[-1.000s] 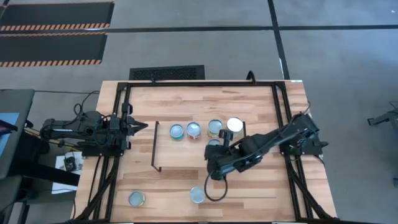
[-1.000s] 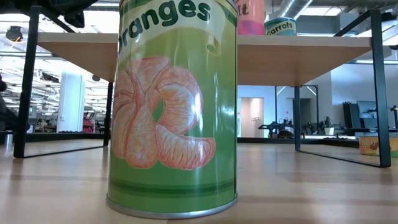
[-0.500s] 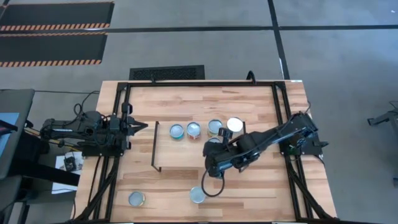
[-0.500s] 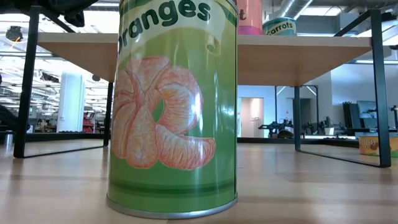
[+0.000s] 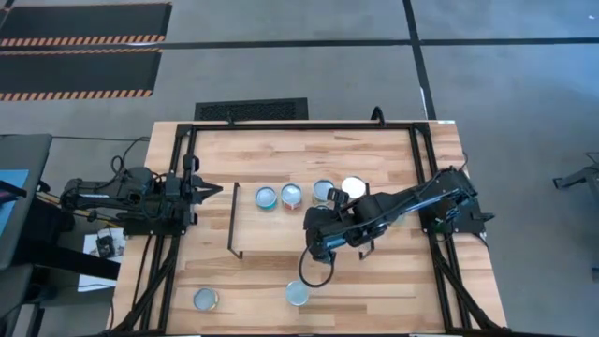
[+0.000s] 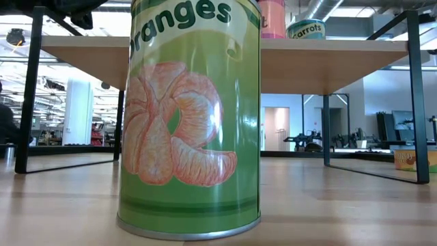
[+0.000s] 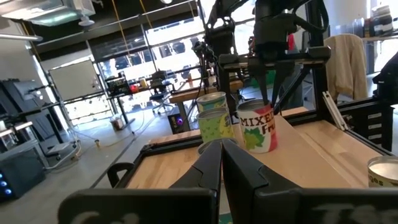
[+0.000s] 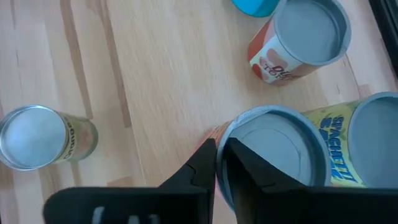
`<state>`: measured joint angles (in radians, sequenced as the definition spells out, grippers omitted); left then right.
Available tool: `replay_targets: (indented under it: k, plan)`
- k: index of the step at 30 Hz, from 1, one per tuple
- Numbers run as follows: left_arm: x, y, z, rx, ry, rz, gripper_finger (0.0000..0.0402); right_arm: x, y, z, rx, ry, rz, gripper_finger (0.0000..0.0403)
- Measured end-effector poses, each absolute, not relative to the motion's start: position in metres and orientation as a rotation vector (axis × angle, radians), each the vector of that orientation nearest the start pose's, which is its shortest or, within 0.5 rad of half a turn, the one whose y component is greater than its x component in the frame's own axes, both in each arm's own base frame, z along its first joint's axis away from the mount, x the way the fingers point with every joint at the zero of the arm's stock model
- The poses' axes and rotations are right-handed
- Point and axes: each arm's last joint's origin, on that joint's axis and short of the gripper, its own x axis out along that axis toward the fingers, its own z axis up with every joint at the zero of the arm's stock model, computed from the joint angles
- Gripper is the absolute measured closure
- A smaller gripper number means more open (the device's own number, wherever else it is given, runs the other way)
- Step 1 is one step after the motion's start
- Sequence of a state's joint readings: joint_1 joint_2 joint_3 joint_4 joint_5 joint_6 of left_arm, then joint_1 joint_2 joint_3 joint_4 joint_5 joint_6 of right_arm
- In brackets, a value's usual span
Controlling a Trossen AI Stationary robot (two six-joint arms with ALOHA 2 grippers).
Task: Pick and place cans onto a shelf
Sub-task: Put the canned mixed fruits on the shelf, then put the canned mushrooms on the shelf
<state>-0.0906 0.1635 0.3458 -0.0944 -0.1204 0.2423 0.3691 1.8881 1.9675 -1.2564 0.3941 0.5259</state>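
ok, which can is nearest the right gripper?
The orange can beside the spaghetti can: the right gripper tips sit at its rim. The red can and lone can lie farther off.

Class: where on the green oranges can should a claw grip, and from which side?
Grip the oranges can across its curved side wall, coming down from above: it stands upright on the table, a plain cylinder with no handle.

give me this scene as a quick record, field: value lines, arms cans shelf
left gripper: shut, waiting at the table's left edge
right gripper: fingers close together, above cans on the shelf
shelf: light wood, mid-table
cans on shelf: row of silver tops
cans off shelf: one near the front edge, one at the front left
nearest low-camera can: green oranges label
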Motion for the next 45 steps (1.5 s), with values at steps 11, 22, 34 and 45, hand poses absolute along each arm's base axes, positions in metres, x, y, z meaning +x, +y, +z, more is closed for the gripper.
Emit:
replay_targets:
  k: [11,22,34,45]
  plan:
    - [0.086,-0.004,0.258,0.233,-0.079,0.039,0.0397,0.356,0.122,0.346,0.009,1.041,-0.336,0.0315]
    - [0.086,-0.004,0.258,0.232,-0.077,0.039,0.0397,0.348,0.135,0.351,-0.067,1.039,-0.304,0.0314]
    - [0.086,-0.006,0.256,0.190,-0.068,-0.028,0.0397,0.292,0.176,0.378,-0.281,0.982,-0.209,0.0384]
    - [0.093,-0.009,0.253,0.194,-0.029,-0.114,0.0397,0.228,0.204,0.353,-0.231,0.716,0.032,0.0398]
